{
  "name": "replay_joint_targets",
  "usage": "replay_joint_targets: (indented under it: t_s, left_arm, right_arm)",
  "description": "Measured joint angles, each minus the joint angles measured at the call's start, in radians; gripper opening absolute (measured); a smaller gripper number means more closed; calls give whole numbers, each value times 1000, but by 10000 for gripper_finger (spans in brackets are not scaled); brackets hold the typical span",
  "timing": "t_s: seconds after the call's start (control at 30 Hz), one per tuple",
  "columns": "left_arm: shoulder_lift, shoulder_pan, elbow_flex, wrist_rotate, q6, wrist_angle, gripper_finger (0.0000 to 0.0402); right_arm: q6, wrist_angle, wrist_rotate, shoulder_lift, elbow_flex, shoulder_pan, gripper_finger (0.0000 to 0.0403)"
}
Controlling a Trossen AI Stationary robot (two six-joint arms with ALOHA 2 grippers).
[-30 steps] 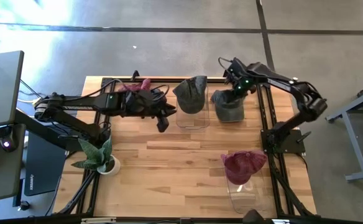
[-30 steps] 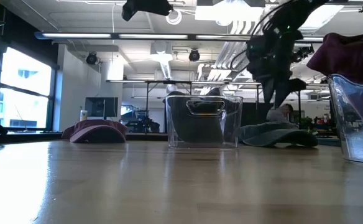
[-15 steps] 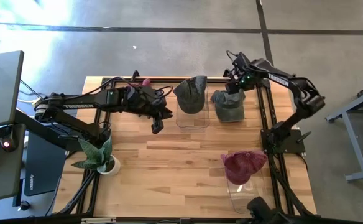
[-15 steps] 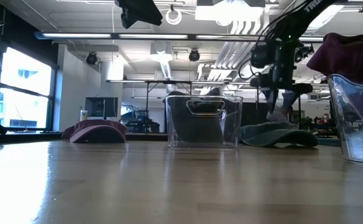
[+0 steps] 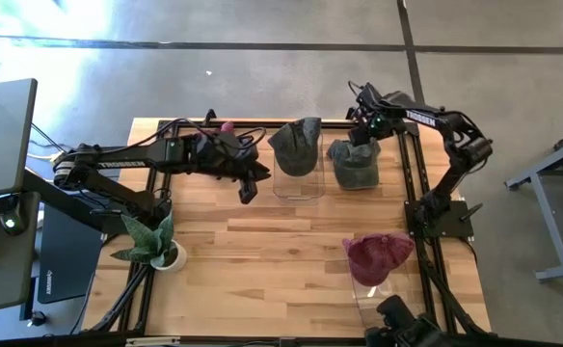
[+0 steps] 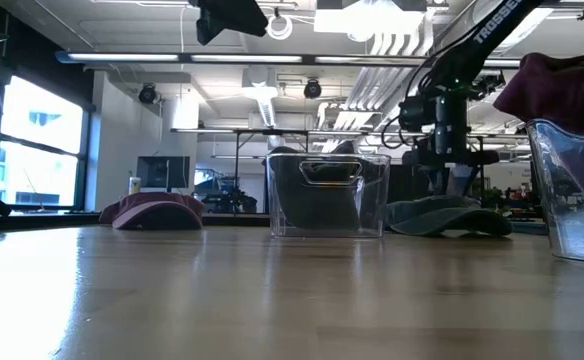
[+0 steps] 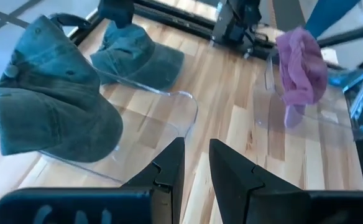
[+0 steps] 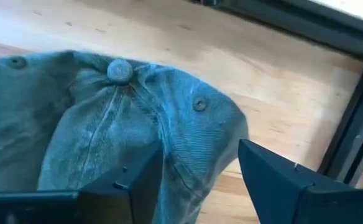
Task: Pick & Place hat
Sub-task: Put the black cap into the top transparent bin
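Wooden table (image 5: 262, 241) holds a grey hat (image 5: 355, 164) lying flat just beside the clear bin (image 5: 299, 180), right gripper (image 5: 363, 128) spread wide directly above its crown, evidently for a grasp, while left gripper (image 5: 246, 188), fingers narrowly parted, waits on the bin's other side.
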Motion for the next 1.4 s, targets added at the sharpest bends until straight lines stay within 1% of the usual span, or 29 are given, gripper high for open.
replay_joint_targets:
  t_s: [0.27, 0.47, 0.6, 0.67, 0.73, 0.8, 0.87, 0.93, 1.1, 1.2, 1.3, 1.4]
  left_arm:
    - [0, 0, 0, -4, -5, 24, 71]
    - [0, 0, 0, -7, -5, 23, 71]
    - [0, 0, 0, -7, -5, 19, 71]
    - [0, 0, 0, -3, -5, 18, 71]
    - [0, 0, 0, 10, -4, 18, 71]
    - [0, 0, 0, 28, -5, 17, 71]
    - [0, 0, 0, 32, -4, 14, 71]
    - [0, 0, 0, 32, 2, 12, 71]
    - [0, 0, 0, 24, 43, 41, 71]
    - [0, 17, 0, 24, 64, 117, 71]
    - [0, 49, 0, 80, 78, 224, 71]
    - [0, 94, 0, 111, 83, 334, 71]
  right_arm:
    - [24, -33, -26, -1, 0, 21, 128]
    - [59, -40, -23, -1, -1, 68, 93]
    - [83, -40, -32, 8, -45, 88, 69]
    - [87, -41, -28, 9, -74, 97, 48]
    - [87, -42, -21, 0, -92, 106, 18]
    - [86, -43, -3, -28, -102, 118, 9]
    - [103, -51, 25, -76, -101, 130, 14]
    - [114, -51, 19, -144, -101, 133, 9]
    - [143, -61, -66, -362, -100, 132, 10]
    - [148, -62, -113, -502, -100, 133, 5]
    - [152, -40, -150, -633, -100, 154, 7]
    - [183, 24, -190, -742, -100, 204, 6]
